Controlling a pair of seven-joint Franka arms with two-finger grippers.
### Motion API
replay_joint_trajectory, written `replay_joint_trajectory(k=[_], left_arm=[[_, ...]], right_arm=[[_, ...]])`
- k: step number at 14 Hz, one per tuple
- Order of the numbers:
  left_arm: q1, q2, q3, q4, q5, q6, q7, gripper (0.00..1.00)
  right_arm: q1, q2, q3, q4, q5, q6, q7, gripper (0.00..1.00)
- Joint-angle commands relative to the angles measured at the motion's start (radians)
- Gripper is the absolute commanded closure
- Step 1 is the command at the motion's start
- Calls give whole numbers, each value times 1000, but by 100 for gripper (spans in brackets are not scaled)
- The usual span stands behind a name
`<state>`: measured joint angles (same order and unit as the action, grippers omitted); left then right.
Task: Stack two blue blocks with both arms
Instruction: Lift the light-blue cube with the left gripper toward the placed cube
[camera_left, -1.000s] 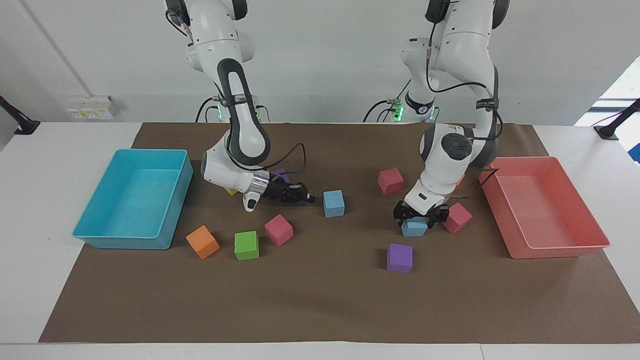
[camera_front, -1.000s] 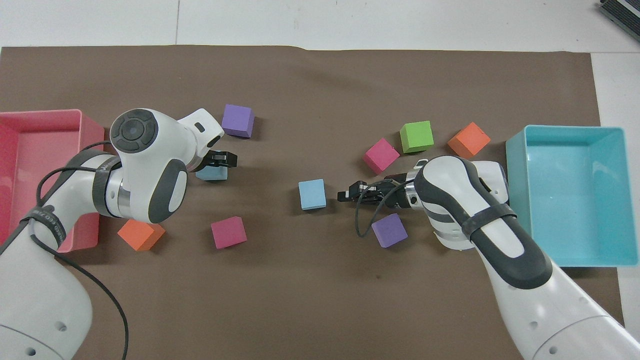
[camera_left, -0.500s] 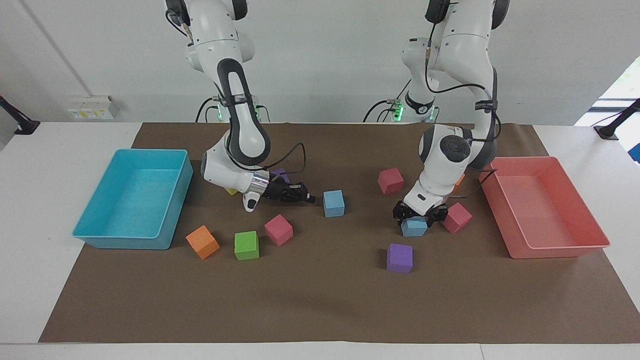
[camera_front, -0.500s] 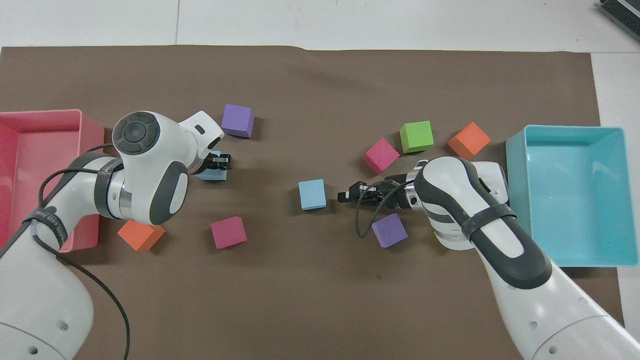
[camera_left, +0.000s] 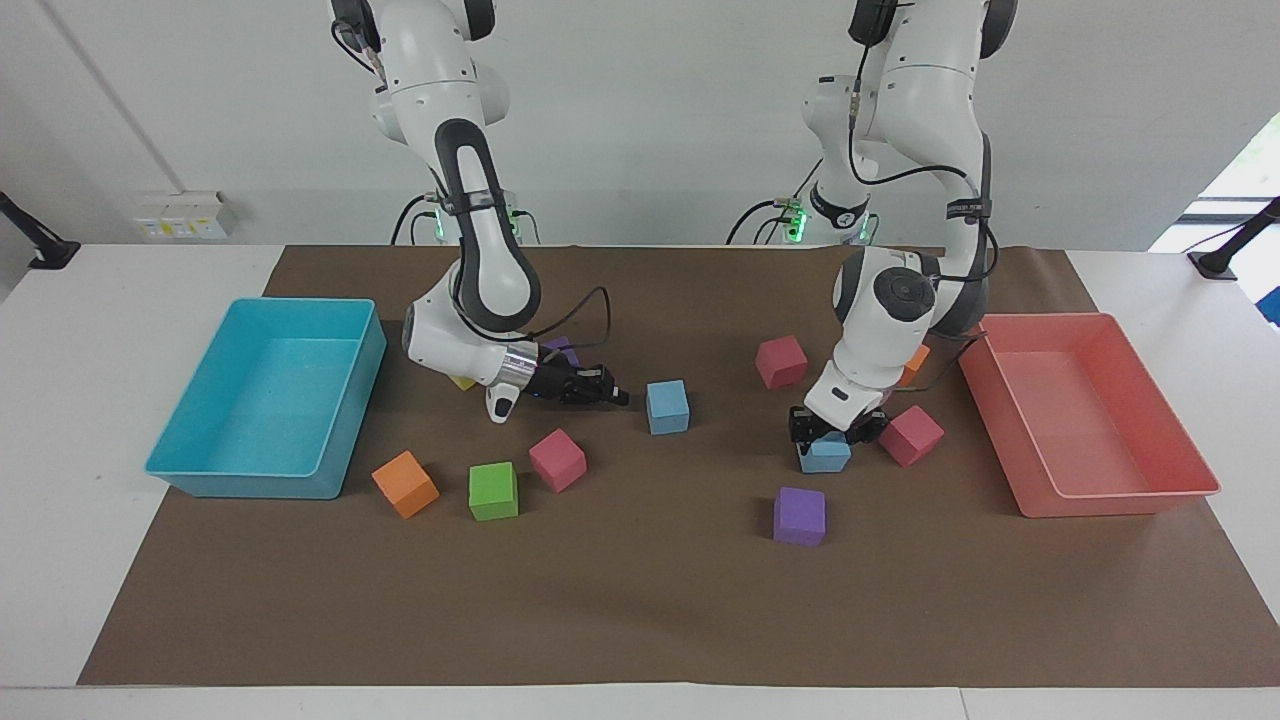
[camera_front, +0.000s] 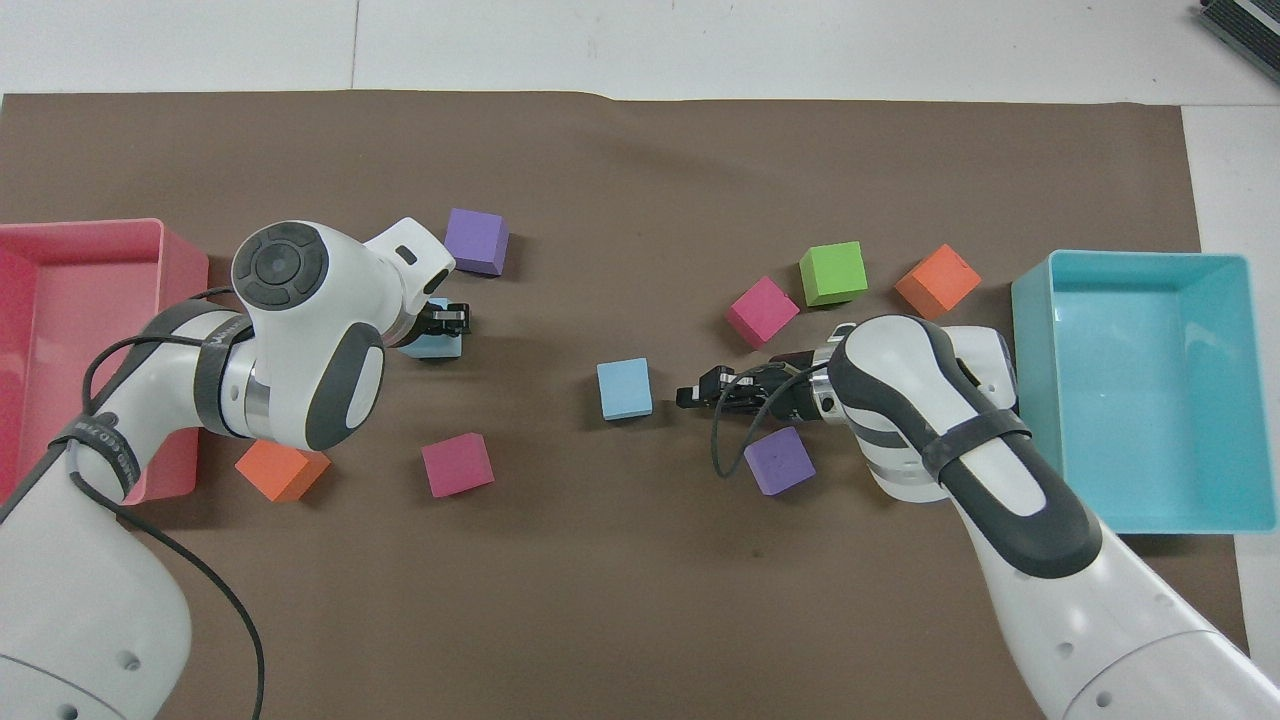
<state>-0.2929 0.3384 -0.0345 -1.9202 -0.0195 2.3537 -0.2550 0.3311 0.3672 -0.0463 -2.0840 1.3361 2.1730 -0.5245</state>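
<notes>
Blue foam is what we are working with. In the facing view, our left gripper (camera_left: 826, 432) is sitting low on one blue block (camera_left: 826, 455), toward the left arm's end of the worktop. Its jaws are pinching that cube from above, so it is gripped and ready to lift. A pink cube (camera_left: 911, 435) is lying just beside it at its three o'clock, and a purple cube (camera_left: 799, 516) is sitting at its seven o'clock, so we judge a straight vertical lift is the safest way out.

Our right gripper (camera_left: 612, 394) is lying nearly level, low over the brown mat (camera_left: 640, 600), with its jaws pressed together on nothing. It is pointing at the second blue block (camera_left: 667, 406), which is resting near mid-worktop at the tip's three o'clock, apart from it. We read this arm as waiting beside the free blue block.

In the overhead view, the left arm's wrist is covering most of the gripped block (camera_front: 436, 343), which is peeking out under the left gripper (camera_front: 452, 321). The free block (camera_front: 624, 389) is sitting at the right gripper's (camera_front: 690, 392) nine o'clock, with mat showing between them. The two blue cubes are well apart, so stacking is not yet begun.
</notes>
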Motion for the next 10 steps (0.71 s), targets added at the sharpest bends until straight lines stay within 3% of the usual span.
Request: replay_joint_trajectory(k=[1, 10], left_arm=[[-46, -30, 18, 64, 6, -101, -53, 98], [-268, 45, 15, 311, -2, -238, -274, 100]], right_arm=[[-3, -4, 5, -16, 37, 21, -37, 100], [-3, -4, 6, -18, 37, 22, -35, 100]])
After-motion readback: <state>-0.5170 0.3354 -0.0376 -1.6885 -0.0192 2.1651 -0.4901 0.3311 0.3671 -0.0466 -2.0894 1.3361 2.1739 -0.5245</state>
